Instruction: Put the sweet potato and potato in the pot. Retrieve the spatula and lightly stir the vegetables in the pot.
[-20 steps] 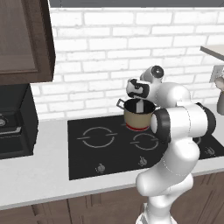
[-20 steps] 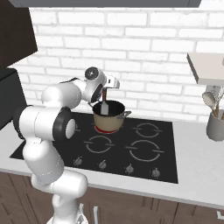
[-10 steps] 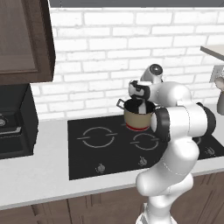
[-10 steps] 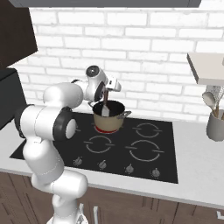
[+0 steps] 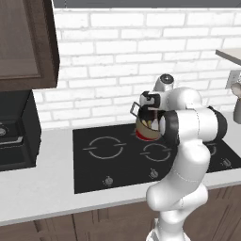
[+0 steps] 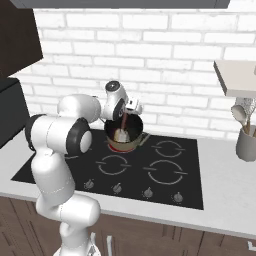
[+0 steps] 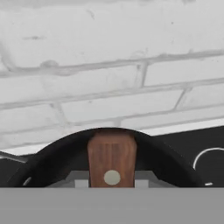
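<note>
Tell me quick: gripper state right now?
Gripper: closed on the spatula, holding its reddish-brown handle with the blade down inside the pot on the stovetop.

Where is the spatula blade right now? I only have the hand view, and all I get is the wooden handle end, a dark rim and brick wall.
Observer: In the right base view the spatula slants down from the gripper into the pot, its pale blade low inside.
Operator: Which burner is the pot on?
Observer: The back burner nearest the arm's side of the black cooktop; the right base view shows it there, by the brick wall.
Operator: Are the vegetables in?
Observer: The left base view shows pale yellowish pieces inside the pot. I cannot tell which is which.
</note>
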